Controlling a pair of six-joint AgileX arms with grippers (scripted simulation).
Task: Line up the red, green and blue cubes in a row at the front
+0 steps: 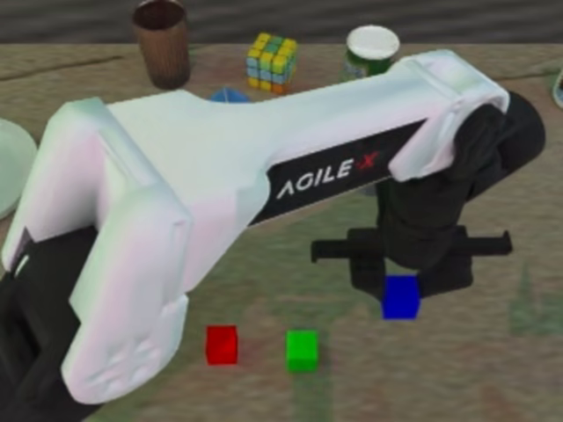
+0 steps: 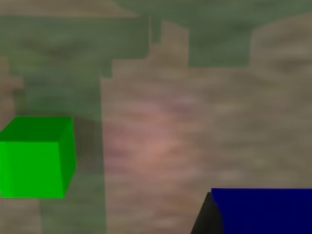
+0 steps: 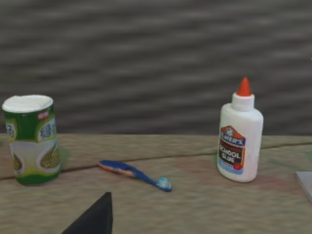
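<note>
The red cube [image 1: 222, 345] and the green cube [image 1: 302, 350] sit side by side near the table's front edge. The blue cube [image 1: 400, 297] lies to the right of the green one and a little farther back, under my left gripper [image 1: 400, 283]. That gripper is shut on it, my left arm reaching across from the left. In the left wrist view a dark finger [image 2: 208, 217] presses the blue cube's [image 2: 263, 212] side, with the green cube [image 2: 34, 158] beyond. My right gripper [image 3: 161, 225] is parked off to the right and open, holding nothing.
Along the back stand a brown cup [image 1: 162, 40], a multicoloured puzzle cube [image 1: 272, 61] and a green can [image 1: 369, 53]. A pale bowl [image 1: 9, 167] sits at the left edge. The right wrist view shows a glue bottle [image 3: 240, 141] and a blue toothbrush [image 3: 134, 174].
</note>
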